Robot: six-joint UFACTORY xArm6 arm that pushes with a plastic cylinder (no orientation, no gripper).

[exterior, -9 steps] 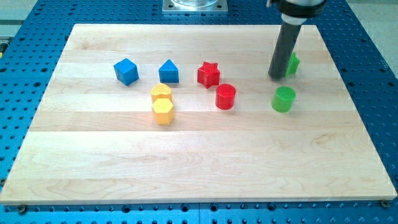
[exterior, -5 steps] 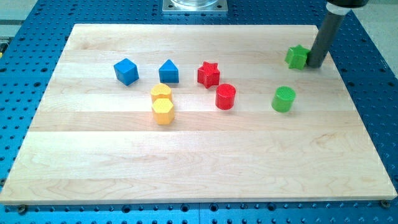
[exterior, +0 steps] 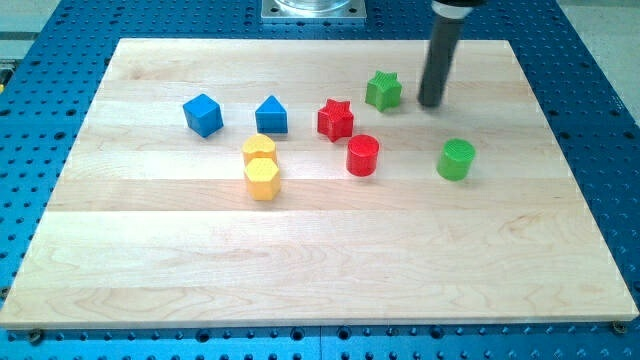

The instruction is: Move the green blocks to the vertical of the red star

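Note:
The red star (exterior: 336, 119) lies near the board's middle top. The green star (exterior: 383, 90) sits just up and right of it, a small gap apart. The green cylinder (exterior: 456, 159) stands further to the view's right, lower down. My tip (exterior: 431, 103) is on the board right of the green star, with a gap between them, and above the green cylinder.
A red cylinder (exterior: 362, 155) stands just below and right of the red star. A blue triangular block (exterior: 271, 115) and a blue cube (exterior: 203, 114) lie to its left. Two yellow blocks (exterior: 260, 168) touch below the blue triangular block. The wooden board (exterior: 320, 270) rests on a blue perforated table.
The green star has slid left from near the board's right edge to beside the red star. My tip has moved left with it from the green star's right side.

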